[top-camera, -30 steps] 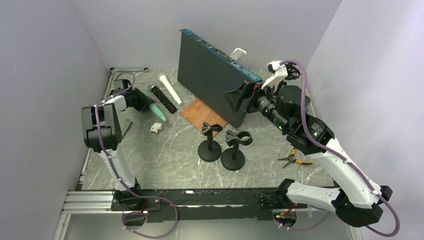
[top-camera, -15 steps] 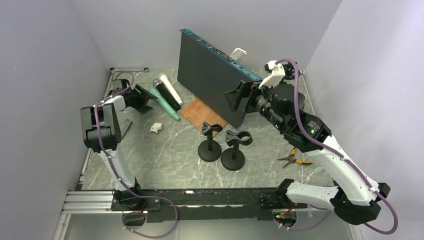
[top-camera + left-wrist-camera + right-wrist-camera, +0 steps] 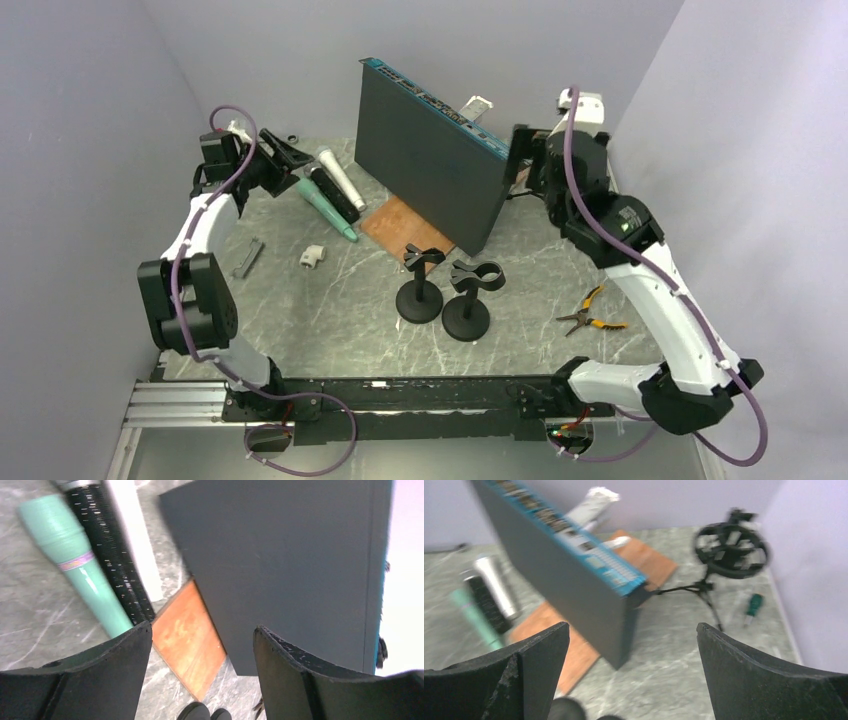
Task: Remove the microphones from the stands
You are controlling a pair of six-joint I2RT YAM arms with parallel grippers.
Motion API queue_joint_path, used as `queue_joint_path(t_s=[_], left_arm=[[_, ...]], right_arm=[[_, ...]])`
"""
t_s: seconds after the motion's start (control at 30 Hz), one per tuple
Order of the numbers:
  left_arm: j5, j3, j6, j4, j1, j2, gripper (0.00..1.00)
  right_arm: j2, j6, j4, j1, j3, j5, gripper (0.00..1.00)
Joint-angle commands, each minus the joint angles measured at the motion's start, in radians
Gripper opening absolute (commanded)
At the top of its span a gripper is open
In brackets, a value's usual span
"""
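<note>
Three microphones lie side by side on the table at the back left: a teal one (image 3: 327, 212) (image 3: 75, 565), a black one (image 3: 335, 196) (image 3: 111, 555) and a white one (image 3: 340, 178) (image 3: 135, 535). Two black stands (image 3: 420, 287) (image 3: 467, 302) rise at mid-table, and both clips hold nothing. My left gripper (image 3: 285, 155) (image 3: 202, 630) hangs open above and left of the microphones, touching none. My right gripper (image 3: 518, 165) (image 3: 633, 625) is open too, raised beside the right end of the black box.
A tall black box (image 3: 425, 155) (image 3: 564, 575) stands on edge behind the stands, over a copper board (image 3: 400, 222). Pliers (image 3: 590, 318) lie at the right and a white fitting (image 3: 313, 255) at the left. A shock mount on a tripod (image 3: 730, 542) and a green screwdriver (image 3: 751, 605) sit to the right of the box.
My left gripper opened and let go of the teal microphone, which now lies beside the black one; the arm then rose and drew back. My right arm swung toward the back.
</note>
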Motion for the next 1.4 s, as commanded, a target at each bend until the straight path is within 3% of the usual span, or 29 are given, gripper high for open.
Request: queue_joint_path(t_s=[0.0,0.37,0.67,0.83,0.97,1.17,1.37], left_arm=[[0.047,0.029,0.111,0.018,-0.059,-0.103,0.77],[0.081,0.068,0.292,0.0,-0.168,-0.28,0.87],[0.119,0.082,0.33,0.011,-0.237,-0.298,0.86],[0.12,0.085,0.348,0.008,-0.279,-0.313,0.86],[0.069,0.108,0.407,-0.048,-0.312,-0.326,0.86],[0.038,0.116,0.456,-0.072,-0.375,-0.343,0.87],[0.024,0.116,0.483,-0.08,-0.416,-0.343,0.86]], right_arm=[[0.015,-0.078,-0.011,-0.212,0.065,-0.024,1.0],[0.185,0.045,-0.103,-0.729,0.236,-0.244,1.0],[0.206,0.194,0.07,-0.952,0.012,-0.583,1.0],[0.124,0.23,0.188,-0.959,-0.095,-0.702,1.0],[0.097,0.241,0.149,-0.959,-0.076,-0.605,1.0],[0.066,0.251,0.169,-0.957,-0.06,-0.65,1.0],[0.109,0.317,0.243,-0.957,-0.085,-0.871,0.96]])
